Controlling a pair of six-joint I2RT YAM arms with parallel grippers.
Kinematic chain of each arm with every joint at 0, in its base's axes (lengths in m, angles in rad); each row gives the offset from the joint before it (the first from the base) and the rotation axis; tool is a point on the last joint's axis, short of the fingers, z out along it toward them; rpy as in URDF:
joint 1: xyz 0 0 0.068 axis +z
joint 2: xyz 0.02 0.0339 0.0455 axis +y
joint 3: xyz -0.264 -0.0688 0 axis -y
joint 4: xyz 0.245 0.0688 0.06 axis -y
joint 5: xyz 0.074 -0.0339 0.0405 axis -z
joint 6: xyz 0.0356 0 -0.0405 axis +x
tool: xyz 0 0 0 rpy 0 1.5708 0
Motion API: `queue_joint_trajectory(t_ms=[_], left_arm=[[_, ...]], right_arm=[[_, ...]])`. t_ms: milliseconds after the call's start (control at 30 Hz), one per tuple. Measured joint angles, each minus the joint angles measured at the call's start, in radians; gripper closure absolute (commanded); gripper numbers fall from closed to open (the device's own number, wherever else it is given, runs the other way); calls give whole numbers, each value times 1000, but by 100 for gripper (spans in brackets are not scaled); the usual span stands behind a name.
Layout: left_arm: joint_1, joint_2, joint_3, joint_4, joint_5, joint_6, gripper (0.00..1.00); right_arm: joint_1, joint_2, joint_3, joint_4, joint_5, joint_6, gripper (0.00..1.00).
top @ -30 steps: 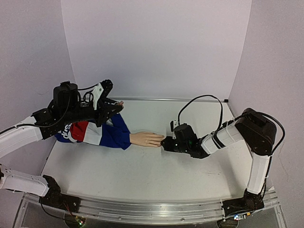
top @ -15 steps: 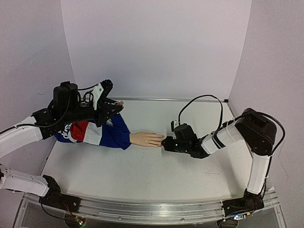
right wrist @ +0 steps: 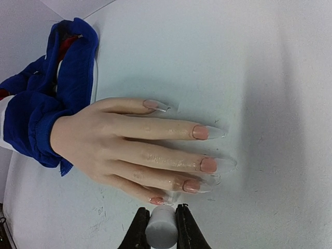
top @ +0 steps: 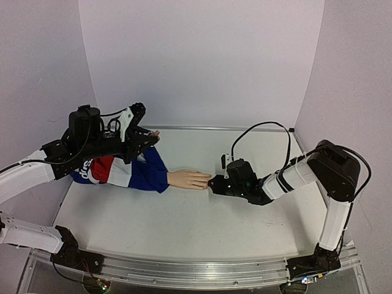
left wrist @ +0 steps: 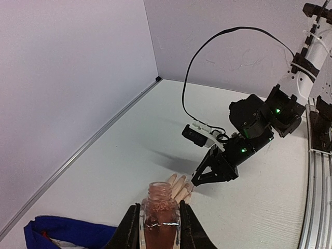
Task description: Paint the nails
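A pale peach mannequin hand (right wrist: 119, 148) lies flat on the white table, fingers pointing right, its wrist in a blue, red and white sleeve (top: 125, 171). Its nails (right wrist: 208, 165) are pink with long clear tips. My right gripper (right wrist: 161, 228) is shut on a white brush cap (right wrist: 160, 232), held just below the little finger's nail (right wrist: 157, 199). In the top view the right gripper (top: 212, 184) sits at the fingertips (top: 205, 180). My left gripper (left wrist: 160, 228) is shut on an open bottle of pink polish (left wrist: 160, 218), held above the sleeve.
White walls close in the table on the back, left and right. A metal rail (top: 196, 269) runs along the near edge. A black cable (top: 257, 131) loops over the right arm.
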Motion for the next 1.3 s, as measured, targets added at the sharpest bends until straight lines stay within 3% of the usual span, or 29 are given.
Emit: queue_joint_trajectory(t_ms=[1300], left_arm=[[0,0,0,0,7,0,100]], right_arm=[[0,34,25,26,-30,10,100]])
